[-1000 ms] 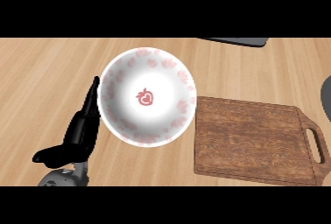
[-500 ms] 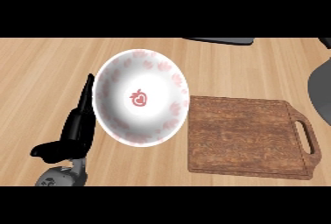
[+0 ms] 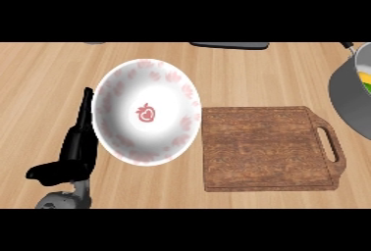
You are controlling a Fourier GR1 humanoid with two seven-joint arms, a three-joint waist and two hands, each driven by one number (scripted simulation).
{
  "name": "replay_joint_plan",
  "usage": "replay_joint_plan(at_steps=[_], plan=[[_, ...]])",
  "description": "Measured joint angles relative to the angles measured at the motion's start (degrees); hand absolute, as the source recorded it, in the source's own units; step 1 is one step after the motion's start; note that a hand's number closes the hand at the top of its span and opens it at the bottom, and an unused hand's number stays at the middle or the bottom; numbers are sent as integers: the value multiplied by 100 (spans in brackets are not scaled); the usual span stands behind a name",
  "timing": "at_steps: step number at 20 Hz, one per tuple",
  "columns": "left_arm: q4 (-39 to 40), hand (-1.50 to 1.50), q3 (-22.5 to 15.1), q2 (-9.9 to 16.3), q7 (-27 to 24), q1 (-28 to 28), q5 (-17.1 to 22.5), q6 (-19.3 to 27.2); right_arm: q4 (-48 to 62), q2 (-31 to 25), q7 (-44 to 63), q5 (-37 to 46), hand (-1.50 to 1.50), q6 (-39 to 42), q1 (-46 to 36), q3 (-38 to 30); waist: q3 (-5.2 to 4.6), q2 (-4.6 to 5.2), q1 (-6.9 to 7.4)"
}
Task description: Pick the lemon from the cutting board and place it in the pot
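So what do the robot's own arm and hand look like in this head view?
Only one shows, at the lower left: a glossy black left hand with long slim fingers and a thumb, joined to a short stretch of rounded grey forearm at the bottom edge. No cables or markings are visible. The right hand is out of view.

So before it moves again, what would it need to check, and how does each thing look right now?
1. Lemon off the cutting board: ok, board is bare.
2. Lemon in the pot: cannot tell; something yellow-green shows inside at the edge.
3. Left robot hand free: ok, open beside the bowl, holding nothing.
4. Right robot hand: cannot tell, out of view.
5. Bowl in place: ok, left of the board.
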Motion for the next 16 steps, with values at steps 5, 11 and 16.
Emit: replay_joint_plan(at_steps=[5,11,16], plan=[[-34,0,86,34,-9,102,50,-43,462,-80,-166,-252,150,-386,98,-449,2,-34,-102],[-24,0,145,35,-34,129,49,-64,974,-205,-315,-639,150,-726,269,-995,5,-54,-173],[-74,0,152,27,-10,154,32,-57,1181,-183,-209,-985,-150,-906,543,-1558,9,-53,-201]])
